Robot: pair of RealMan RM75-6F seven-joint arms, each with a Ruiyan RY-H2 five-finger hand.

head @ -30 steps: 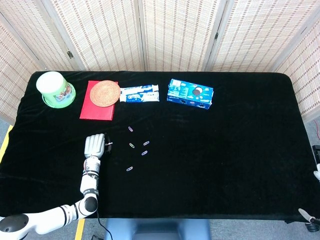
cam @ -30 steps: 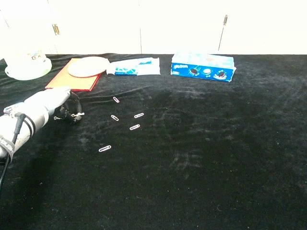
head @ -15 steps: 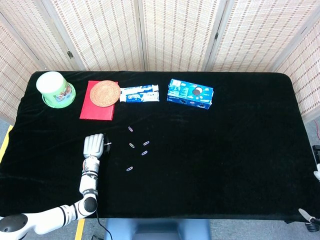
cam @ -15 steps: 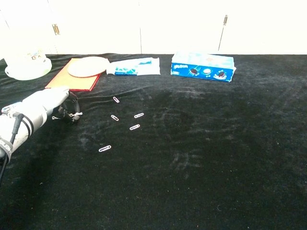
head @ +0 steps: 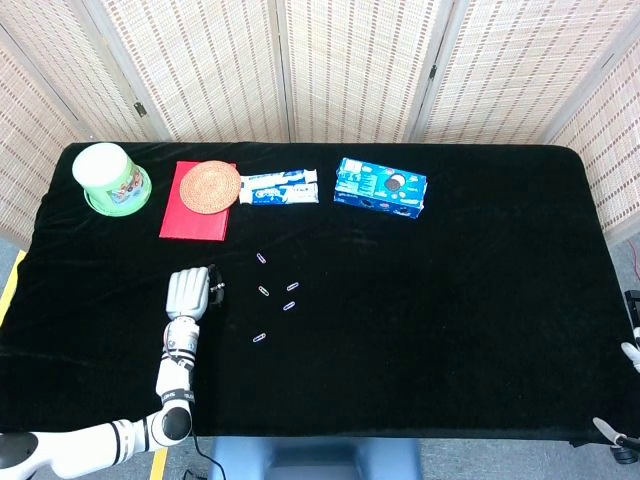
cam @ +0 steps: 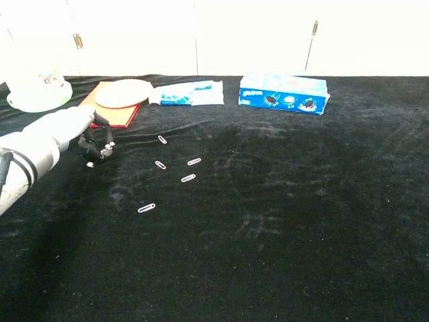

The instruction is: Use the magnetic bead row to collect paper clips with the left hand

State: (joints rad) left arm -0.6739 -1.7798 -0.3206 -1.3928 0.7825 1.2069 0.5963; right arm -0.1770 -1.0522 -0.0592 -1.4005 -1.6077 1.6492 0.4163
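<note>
My left hand (head: 188, 293) is at the left of the black table, and the chest view shows that hand (cam: 59, 131) raised a little off the cloth. It holds the magnetic bead row (cam: 98, 149), a short dark piece with silvery beads that hangs under the fingers. Several paper clips lie loose to its right: one far (cam: 162, 139), two in the middle (cam: 161, 164) (cam: 194, 161), one nearer (cam: 188, 178) and one nearest (cam: 146, 208). The head view shows the same paper clips (head: 264, 291). None touches the bead row.
Along the far edge are a green tub (head: 110, 178), a woven coaster (head: 210, 186) on a red book (head: 195, 220), a toothpaste box (head: 278, 188) and a blue cookie box (head: 380, 187). Pale slivers (head: 633, 350) show at the right edge.
My left hand has risen off the cloth and shifted slightly away from me, carrying the bead row. The paper clips have not moved.
</note>
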